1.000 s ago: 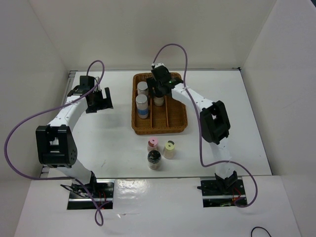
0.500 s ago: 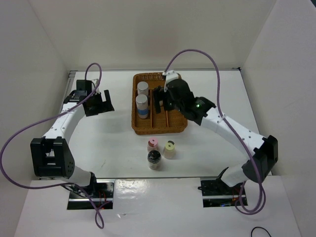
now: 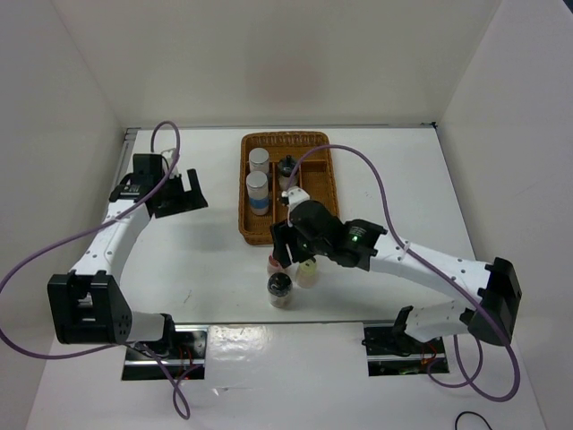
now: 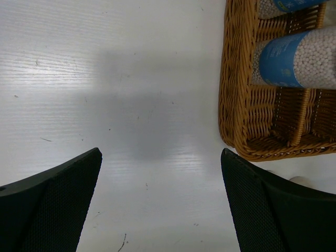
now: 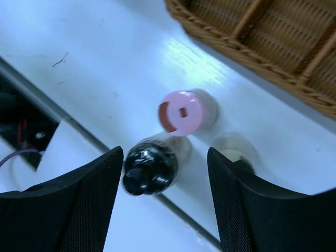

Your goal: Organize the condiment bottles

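**Top view.** The basket sits at upper centre. Its left slot holds the two blue-label bottles, and the middle slot holds the stowed dark-cap bottle. Three more bottles stand bunched on the table just below the basket: the pink-cap bottle, the yellow-cap bottle and the loose dark-cap bottle. The right gripper hangs over this bunch, probably lining up the next pick. The left gripper is at centre left, apart from the basket and out of the way.

**Left wrist view.** The fingers are spread wide at the lower corners with only bare table between them, so nothing is held. The basket is at upper right.

**Right wrist view.** The jaws are apart and grip nothing. The loose dark-cap bottle sits between them at lower centre, so it is the likely target. The pink-cap bottle is just above it, and the yellow-cap bottle is partly hidden by the right-hand finger. The neighbours are close, so closing could knock one over.
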Action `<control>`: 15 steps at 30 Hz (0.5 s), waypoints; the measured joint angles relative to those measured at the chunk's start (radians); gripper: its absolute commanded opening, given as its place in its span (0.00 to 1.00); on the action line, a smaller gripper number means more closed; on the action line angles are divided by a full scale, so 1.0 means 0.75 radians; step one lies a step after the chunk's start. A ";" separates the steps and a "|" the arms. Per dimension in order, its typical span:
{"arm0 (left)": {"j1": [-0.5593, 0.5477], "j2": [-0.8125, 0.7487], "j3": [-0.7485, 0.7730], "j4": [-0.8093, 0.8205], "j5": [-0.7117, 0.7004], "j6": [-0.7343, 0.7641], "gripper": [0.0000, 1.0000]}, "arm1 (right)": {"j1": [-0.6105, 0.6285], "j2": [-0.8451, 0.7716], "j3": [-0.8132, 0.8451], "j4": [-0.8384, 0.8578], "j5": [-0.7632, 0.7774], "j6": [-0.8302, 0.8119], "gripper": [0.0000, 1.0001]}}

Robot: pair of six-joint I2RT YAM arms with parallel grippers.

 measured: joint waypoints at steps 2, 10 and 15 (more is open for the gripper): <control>0.000 -0.016 -0.005 -0.002 0.005 0.000 1.00 | 0.039 -0.014 -0.001 -0.004 -0.009 0.030 0.70; 0.000 -0.080 -0.028 0.000 0.015 -0.001 1.00 | 0.171 0.073 0.000 -0.030 0.016 0.082 0.66; 0.000 -0.084 -0.042 -0.001 0.015 -0.001 1.00 | 0.186 0.137 0.000 -0.052 0.044 0.096 0.58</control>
